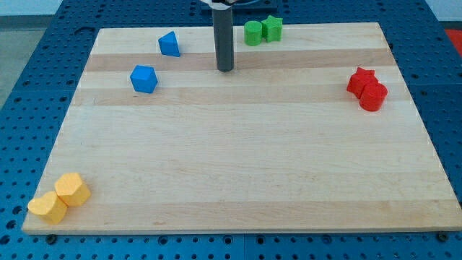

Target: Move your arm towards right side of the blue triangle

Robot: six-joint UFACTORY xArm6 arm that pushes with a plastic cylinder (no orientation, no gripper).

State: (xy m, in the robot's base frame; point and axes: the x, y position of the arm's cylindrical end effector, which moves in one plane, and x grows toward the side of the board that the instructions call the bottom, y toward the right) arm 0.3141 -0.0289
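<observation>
While there is only the one camera view to go through, it shows the whole wooden board and every block on it. The blue triangle sits near the view's top, left of centre, resting flat on the wood. My tip stands to its right, near but clearly apart from it, with bare board between the two. The arm ends in a plain rod, so there is nothing to open or close, and it has hold of nothing; the tip touches no block.

A blue cube-like block lies below and to the left of the triangle, well out of the tip's way. Two green blocks sit together just right of the rod near the top edge, two red blocks touch each other at the view's right, and two yellow blocks huddle at the bottom left corner.

The triangle looks small, rigid and light, and I judge it would slide or spin easily on the smooth wood at the slightest nudge. No hold is needed: the task only asks for an approach, so the tip should stop just short of the triangle's right face.
</observation>
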